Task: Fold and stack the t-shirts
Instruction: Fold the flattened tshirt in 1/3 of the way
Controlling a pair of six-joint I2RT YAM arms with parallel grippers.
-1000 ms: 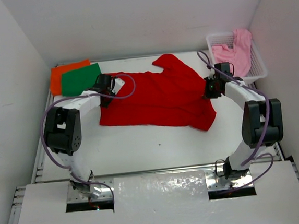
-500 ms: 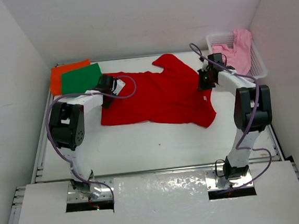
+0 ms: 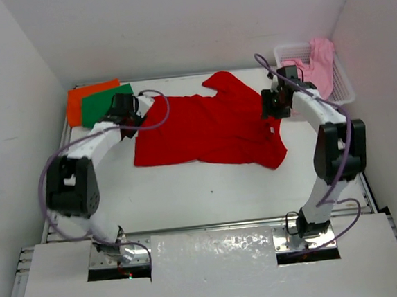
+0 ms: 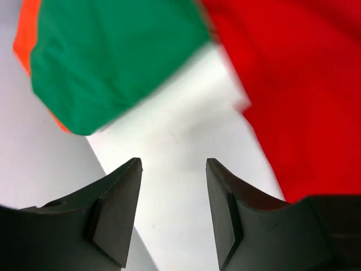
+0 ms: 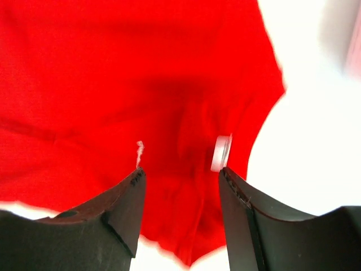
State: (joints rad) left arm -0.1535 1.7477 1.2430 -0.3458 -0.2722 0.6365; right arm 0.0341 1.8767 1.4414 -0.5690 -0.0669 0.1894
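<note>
On the surface [image 3: 209, 189], the red shirt [image 3: 211, 130] lies spread out in the middle, rumpled on its right side and not yet folded. At the far-left corner the green shirt [image 3: 104, 102] lies folded on the folded orange shirt [image 3: 78, 103]. Judged two of four done. The pink shirt [image 3: 316, 65] is draped in the basket [image 3: 343, 93] at far right, untouched.

The left pincer [image 4: 172, 166] is released and empty, over bare surface between green and red. The right pincer [image 5: 180, 172] is released and empty, over the red shirt near its label [image 5: 221, 152].

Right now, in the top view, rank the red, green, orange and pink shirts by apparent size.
1. Red shirt, spread out, by far the largest.
2. Pink shirt and green shirt look about alike; not ranked.
3. Orange shirt, mostly covered by the green one, shows least.
</note>
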